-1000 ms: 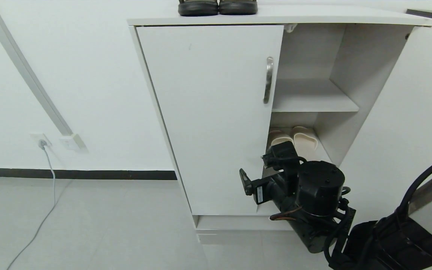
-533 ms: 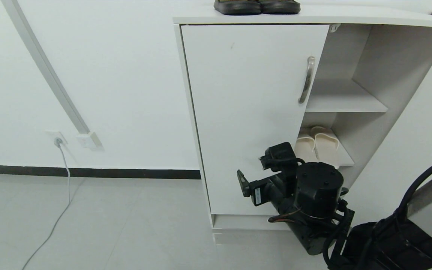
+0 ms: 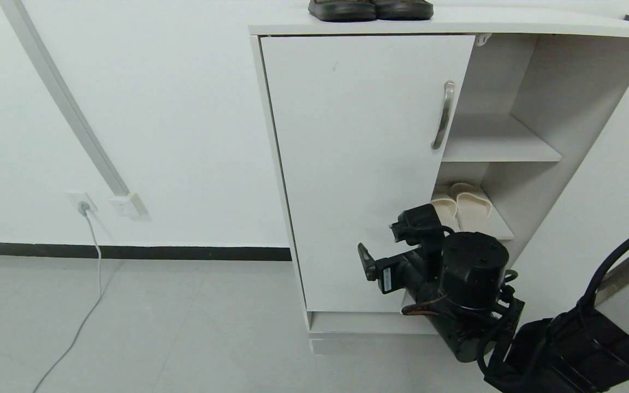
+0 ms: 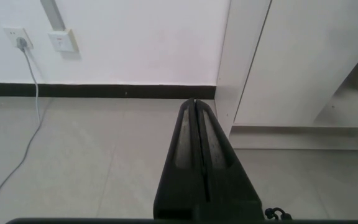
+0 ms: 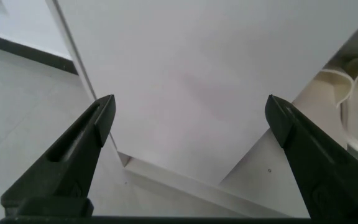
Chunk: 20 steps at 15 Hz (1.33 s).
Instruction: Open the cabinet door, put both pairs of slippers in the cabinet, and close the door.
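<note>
Head view, low before the cabinet (image 3: 511, 24): right fingers (image 5: 82, 149) spread wide, holding nothing, just in front of the closed left door (image 3: 366, 164) near its bottom edge. Beyond those fingers and to their right, on the lower shelf (image 3: 503, 232) beside the open right door (image 3: 609, 191): cream slippers (image 3: 467, 203), side by side. High above the fingers, on the cabinet top: dark pair (image 3: 370, 9). Left fingers (image 4: 188, 134) pressed flat together, empty, above the floor (image 4: 73, 162), with the cabinet's lower corner ahead of them.
</note>
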Available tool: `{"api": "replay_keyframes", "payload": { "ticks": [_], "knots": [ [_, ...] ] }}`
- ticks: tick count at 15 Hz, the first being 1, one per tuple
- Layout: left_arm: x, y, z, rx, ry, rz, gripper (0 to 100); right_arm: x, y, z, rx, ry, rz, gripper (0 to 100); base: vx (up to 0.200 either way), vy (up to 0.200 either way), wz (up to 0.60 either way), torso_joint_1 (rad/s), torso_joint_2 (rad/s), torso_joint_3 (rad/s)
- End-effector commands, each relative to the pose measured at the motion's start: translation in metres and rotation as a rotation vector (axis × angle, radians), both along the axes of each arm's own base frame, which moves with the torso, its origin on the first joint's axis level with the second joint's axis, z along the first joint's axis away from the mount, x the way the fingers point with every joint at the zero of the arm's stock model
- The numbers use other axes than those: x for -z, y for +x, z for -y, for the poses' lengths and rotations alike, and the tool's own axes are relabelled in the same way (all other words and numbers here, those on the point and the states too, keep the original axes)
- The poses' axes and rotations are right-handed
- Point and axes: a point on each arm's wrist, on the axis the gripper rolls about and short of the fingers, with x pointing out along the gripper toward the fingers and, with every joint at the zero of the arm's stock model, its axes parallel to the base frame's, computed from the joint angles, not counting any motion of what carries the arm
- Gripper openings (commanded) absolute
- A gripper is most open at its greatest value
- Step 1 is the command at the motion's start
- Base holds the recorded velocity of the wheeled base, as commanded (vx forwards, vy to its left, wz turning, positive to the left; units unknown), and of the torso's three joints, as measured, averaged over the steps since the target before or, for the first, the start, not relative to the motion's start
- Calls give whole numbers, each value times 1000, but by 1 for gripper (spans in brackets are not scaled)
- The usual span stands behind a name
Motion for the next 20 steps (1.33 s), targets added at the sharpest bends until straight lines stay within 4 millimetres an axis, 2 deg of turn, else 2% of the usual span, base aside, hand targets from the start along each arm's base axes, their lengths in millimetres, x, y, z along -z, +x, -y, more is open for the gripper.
{"api": "replay_keyframes", "payload": {
  "ticks": [1,10,14,20],
  "knots": [
    [0,0,0,0,0,-1,0,2,0,0,0,-5,-4,100,0,0,0,0,0,0],
    [0,0,0,0,0,-1,0,4,0,-1,-4,-12,-10,100,0,0,0,0,-14,-14],
    [0,0,0,0,0,-1,0,3,-1,-1,-6,-10,-8,100,0,0,0,23,-232,-332],
    [0,0,0,0,0,-1,0,3,-1,-2,-11,-11,-9,100,0,0,0,81,-509,-352]
  ]
}}
